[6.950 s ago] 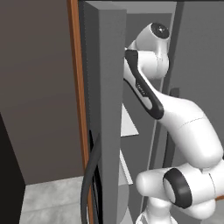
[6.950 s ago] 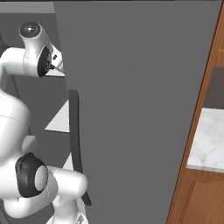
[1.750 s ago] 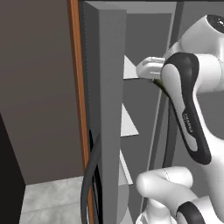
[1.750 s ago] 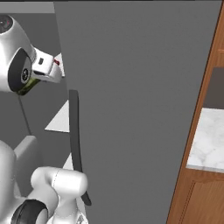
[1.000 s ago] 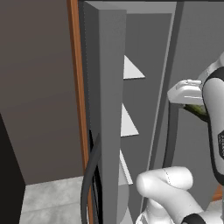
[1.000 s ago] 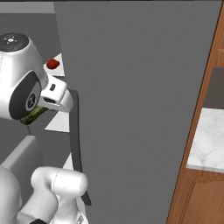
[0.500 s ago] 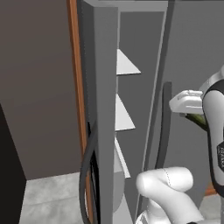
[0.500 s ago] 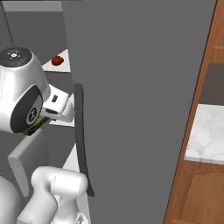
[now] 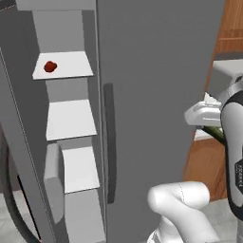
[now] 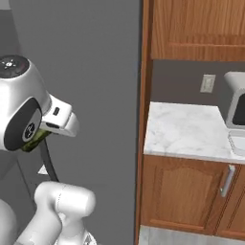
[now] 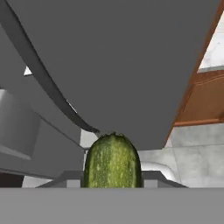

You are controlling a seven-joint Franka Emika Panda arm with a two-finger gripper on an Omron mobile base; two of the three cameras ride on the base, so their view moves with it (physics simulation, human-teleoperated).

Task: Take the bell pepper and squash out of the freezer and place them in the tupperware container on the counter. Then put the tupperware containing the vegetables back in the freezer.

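My gripper (image 11: 112, 178) is shut on the squash (image 11: 112, 161), a dark green stubby vegetable that sticks out between the fingers. In the left base view the squash (image 9: 216, 134) hangs under the hand at the right, in front of the counter and brown cabinet. From the right base view the squash (image 10: 35, 139) shows below the white hand. The red bell pepper (image 9: 50, 66) lies on the top shelf of the open freezer (image 9: 71, 118) at the left. The counter (image 10: 184, 130) is to the right, with the tupperware container (image 10: 237, 142) cut off at the edge.
The wide grey door (image 9: 152, 85) with its dark handle (image 9: 110, 142) stands between the freezer and the counter. A boxy grey toaster oven (image 10: 234, 100) sits at the counter's back. Brown cabinets (image 10: 186, 191) run below it. The freezer's slim door (image 9: 19, 156) stands open at the far left.
The whole picture has shifted, so the base has moved right: the freezer now sits left and the counter has come into view. The squash stays held in the gripper.
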